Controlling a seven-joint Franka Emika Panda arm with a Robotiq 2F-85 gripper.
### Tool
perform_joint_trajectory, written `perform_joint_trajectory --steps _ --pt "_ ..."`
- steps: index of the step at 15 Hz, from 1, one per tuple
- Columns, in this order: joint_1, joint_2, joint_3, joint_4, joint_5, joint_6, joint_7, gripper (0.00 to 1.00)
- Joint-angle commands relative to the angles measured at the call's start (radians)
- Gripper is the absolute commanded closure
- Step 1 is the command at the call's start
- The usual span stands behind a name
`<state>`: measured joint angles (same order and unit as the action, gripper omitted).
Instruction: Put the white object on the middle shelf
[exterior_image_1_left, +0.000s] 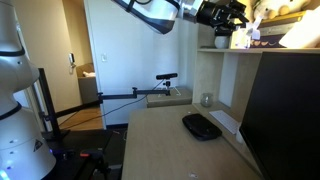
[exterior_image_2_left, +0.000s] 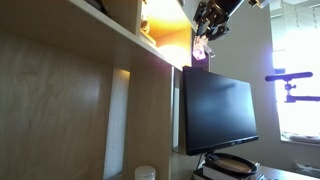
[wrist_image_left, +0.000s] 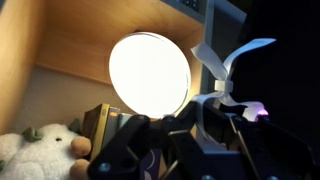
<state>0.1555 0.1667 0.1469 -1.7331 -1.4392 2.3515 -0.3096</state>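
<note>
My gripper (exterior_image_2_left: 207, 25) is up at the bookcase and shut on the white object (exterior_image_2_left: 203, 47), a small irregular piece with a pink tint. In the wrist view the white object (wrist_image_left: 226, 62) sticks out between the dark fingers (wrist_image_left: 203, 108), with a purple glow at its right. The middle shelf (exterior_image_1_left: 235, 49) is a light wooden board just below the gripper (exterior_image_1_left: 226, 14); it shows lit in an exterior view (exterior_image_2_left: 168, 45). On it stands a round lamp (wrist_image_left: 150, 70), glaring bright, right in front of the gripper.
Books (wrist_image_left: 100, 125) and a white plush sheep (wrist_image_left: 40, 150) stand on the shelf beside the lamp. A dark monitor (exterior_image_2_left: 215, 105) stands under the shelf. A flat black oval device (exterior_image_1_left: 201, 126) lies on the desk, and a small grey cup (exterior_image_1_left: 207, 99) stands on the lower ledge.
</note>
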Motion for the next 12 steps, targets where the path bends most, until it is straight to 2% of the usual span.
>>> perform_joint_trajectory --steps 1,8,12 --pt "0.011 0.043 0.003 0.087 0.020 -0.040 -0.063 0.97" --pt "0.017 0.095 -0.001 0.165 0.000 -0.022 -0.103 0.97" --pt "-0.003 0.110 -0.004 0.188 -0.010 0.141 -0.094 0.97"
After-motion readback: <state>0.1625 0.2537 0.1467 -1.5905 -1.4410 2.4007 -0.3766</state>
